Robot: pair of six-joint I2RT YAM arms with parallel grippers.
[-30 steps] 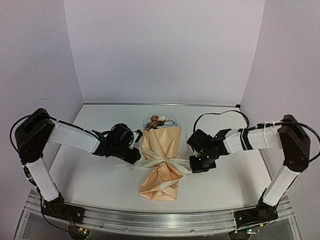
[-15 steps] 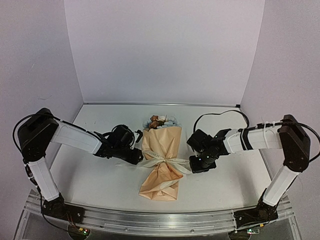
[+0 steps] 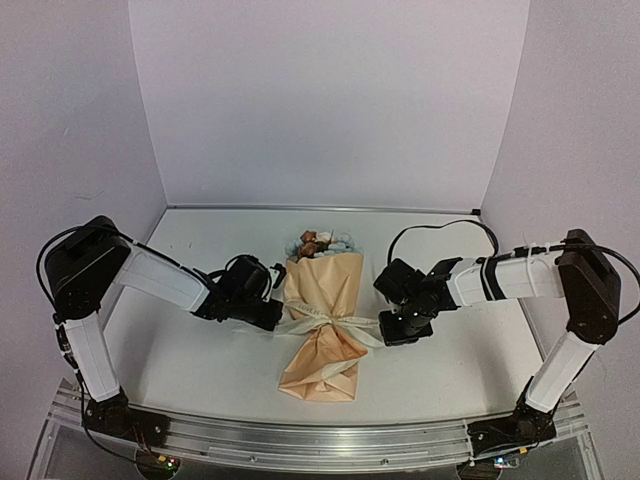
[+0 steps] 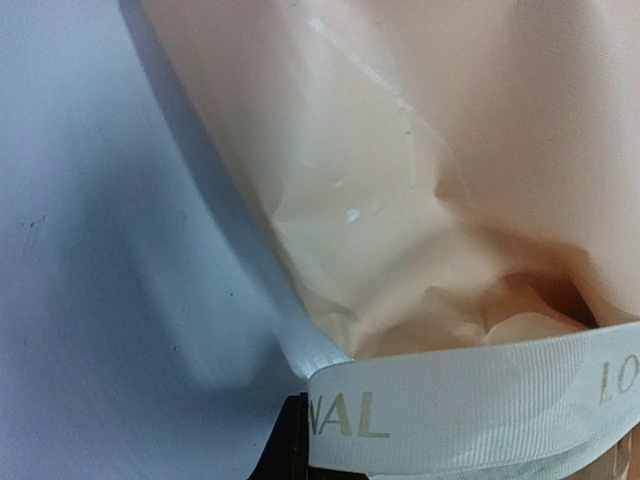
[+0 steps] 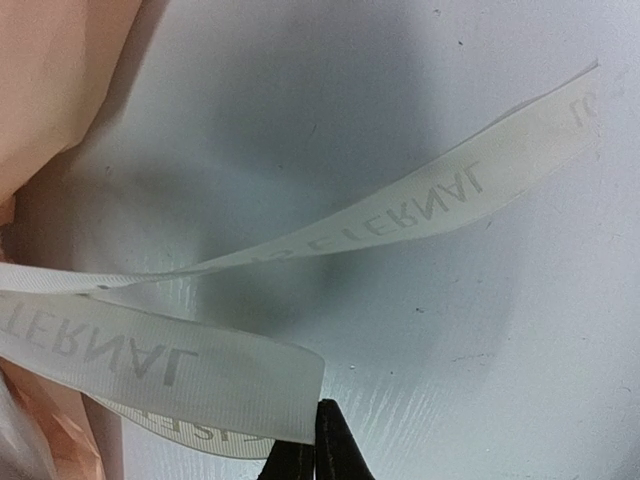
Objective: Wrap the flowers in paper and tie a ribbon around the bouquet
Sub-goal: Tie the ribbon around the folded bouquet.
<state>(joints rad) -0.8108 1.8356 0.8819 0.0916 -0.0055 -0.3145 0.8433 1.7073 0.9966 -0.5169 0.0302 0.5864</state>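
Observation:
The bouquet (image 3: 322, 300) lies mid-table, with blue and brown flowers (image 3: 320, 243) at its far end and peach paper (image 3: 325, 280) cinched at the waist by the cream ribbon (image 3: 335, 325). My left gripper (image 3: 276, 318) presses against the bouquet's left side. In the left wrist view a dark finger (image 4: 288, 445) sits at a fold of the lettered ribbon (image 4: 480, 400), under crumpled paper (image 4: 450, 150); it is shut on that ribbon. My right gripper (image 3: 386, 328) is at the right of the waist. Its tips (image 5: 318, 445) are shut on the end of a ribbon loop (image 5: 150, 370).
A loose ribbon tail (image 5: 450, 190) lies over the white table (image 5: 450, 350) right of the bouquet. Pale walls enclose the table (image 3: 200, 360) on three sides. An aluminium rail (image 3: 300, 440) runs along the near edge. A black cable (image 3: 440, 228) arches behind the right arm.
My left gripper has slid right, up against the bouquet's waist, and shut on the ribbon there. The right arm and the bouquet have stayed put.

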